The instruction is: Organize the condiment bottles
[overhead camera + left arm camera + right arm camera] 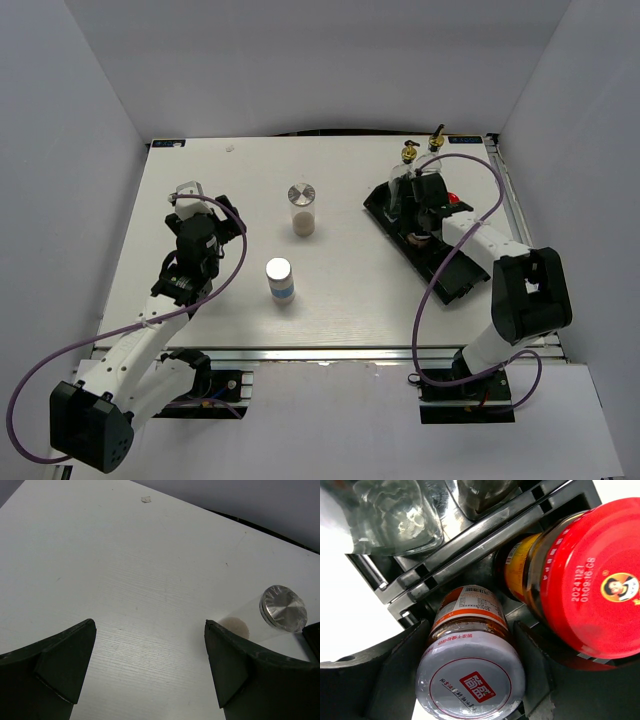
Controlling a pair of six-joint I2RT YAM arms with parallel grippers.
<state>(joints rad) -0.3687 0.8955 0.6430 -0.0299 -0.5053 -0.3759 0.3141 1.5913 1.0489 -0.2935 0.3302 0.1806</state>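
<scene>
My right gripper (470, 645) is opening around a silver-lidded jar (470, 680) with an orange label, one finger on each side, inside the black tray (455, 280). To its right stands the red-lidded dark jar (590, 580), also in the tray. Two tall clear glass bottles with gold pourers (409, 155) (436, 140) stand at the tray's far end; one glass base (395, 515) shows beyond a divider. My left gripper (150, 670) hangs open over bare table. A clear silver-lidded jar (282, 607) stands to its right. A blue-labelled jar (280, 280) stands mid-table.
The tray lies diagonally at the right, close to the table's right edge. White walls enclose the table on three sides. A small scrap (145, 499) lies near the far edge. Purple cables loop beside both arms.
</scene>
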